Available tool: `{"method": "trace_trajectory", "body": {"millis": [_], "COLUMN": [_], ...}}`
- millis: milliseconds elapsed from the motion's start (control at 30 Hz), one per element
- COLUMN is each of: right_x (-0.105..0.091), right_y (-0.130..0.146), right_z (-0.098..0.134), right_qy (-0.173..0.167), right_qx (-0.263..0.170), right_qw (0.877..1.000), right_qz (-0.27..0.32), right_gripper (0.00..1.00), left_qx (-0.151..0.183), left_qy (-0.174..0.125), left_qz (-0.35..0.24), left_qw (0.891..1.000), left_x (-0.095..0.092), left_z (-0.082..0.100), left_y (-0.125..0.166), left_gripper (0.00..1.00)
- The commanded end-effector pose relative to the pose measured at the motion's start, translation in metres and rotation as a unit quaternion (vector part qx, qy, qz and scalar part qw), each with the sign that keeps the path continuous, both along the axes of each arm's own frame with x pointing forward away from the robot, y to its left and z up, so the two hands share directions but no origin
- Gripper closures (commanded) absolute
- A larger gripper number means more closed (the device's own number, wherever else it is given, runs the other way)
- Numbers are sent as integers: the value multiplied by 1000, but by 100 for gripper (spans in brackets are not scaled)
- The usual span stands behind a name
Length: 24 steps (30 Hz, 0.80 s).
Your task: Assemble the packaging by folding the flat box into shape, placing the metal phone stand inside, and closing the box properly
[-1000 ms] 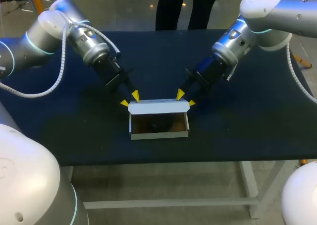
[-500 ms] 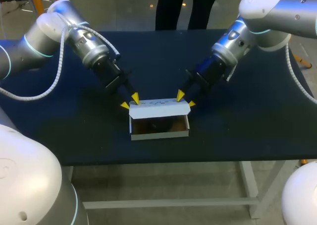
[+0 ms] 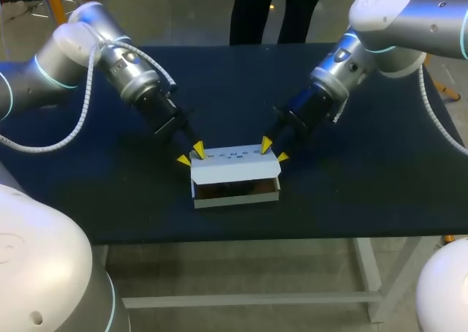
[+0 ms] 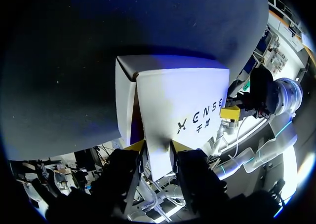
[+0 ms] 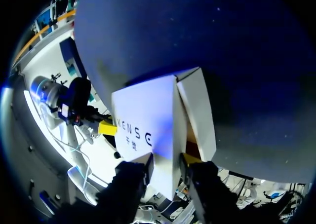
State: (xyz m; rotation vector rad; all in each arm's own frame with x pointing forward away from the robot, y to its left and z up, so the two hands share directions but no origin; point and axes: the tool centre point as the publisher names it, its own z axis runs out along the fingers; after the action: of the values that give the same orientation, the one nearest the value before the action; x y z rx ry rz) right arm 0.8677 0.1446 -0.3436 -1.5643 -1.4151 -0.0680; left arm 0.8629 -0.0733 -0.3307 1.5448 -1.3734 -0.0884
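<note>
A white box (image 3: 235, 197) stands open-topped near the table's front edge, its brown inside showing only as a narrow strip. What lies inside is hidden. Its white lid (image 3: 234, 168) leans forward over the opening. My left gripper (image 3: 191, 156) is shut on the lid's left corner, my right gripper (image 3: 275, 151) on its right corner. In the left wrist view the lid (image 4: 182, 100) runs out ahead from between the gripper (image 4: 157, 147), a side flap (image 4: 125, 98) beside it. The right wrist view shows the same lid (image 5: 145, 118), flap (image 5: 197, 113) and gripper (image 5: 165, 160).
The dark blue table (image 3: 351, 193) surrounds the box, with bare cloth on both sides and behind it. Both arms slant in from the back corners. The table's front edge lies a short way in front of the box.
Both grippers have come forward and down with the lid. The lid has tipped further over the opening and now covers most of the brown inside.
</note>
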Motion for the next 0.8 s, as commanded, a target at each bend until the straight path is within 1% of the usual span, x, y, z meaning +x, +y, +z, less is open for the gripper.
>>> {"method": "trace_trajectory", "body": {"millis": [33,167,267,367,533,800], "right_x": [3,2,2,2,2,2], "right_y": [1,1,1,0,1,2], "right_z": [-2,-5,-6,-7,-8,-11], "right_qy": [4,4,4,4,4,1], "right_qx": [0,-1,-3,-4,-4,-7], "right_qw": [1000,1000,1000,1000,1000,1000], "right_qz": [4,5,7,7,7,9], "right_gripper": [60,59,59,58,57,55], "left_qx": [1,5,7,8,11,15], "left_qy": [-2,-3,-4,-6,-15,-33], "left_qz": [0,-4,-6,-9,-14,-15], "left_qw": [1000,1000,1000,1000,1000,999], "left_x": [-2,-3,-3,-3,-2,-3], "left_z": [-1,-3,-5,-5,-4,-1], "left_y": [1,1,2,3,4,9], "left_gripper": [67,66,68,65,62,62]}}
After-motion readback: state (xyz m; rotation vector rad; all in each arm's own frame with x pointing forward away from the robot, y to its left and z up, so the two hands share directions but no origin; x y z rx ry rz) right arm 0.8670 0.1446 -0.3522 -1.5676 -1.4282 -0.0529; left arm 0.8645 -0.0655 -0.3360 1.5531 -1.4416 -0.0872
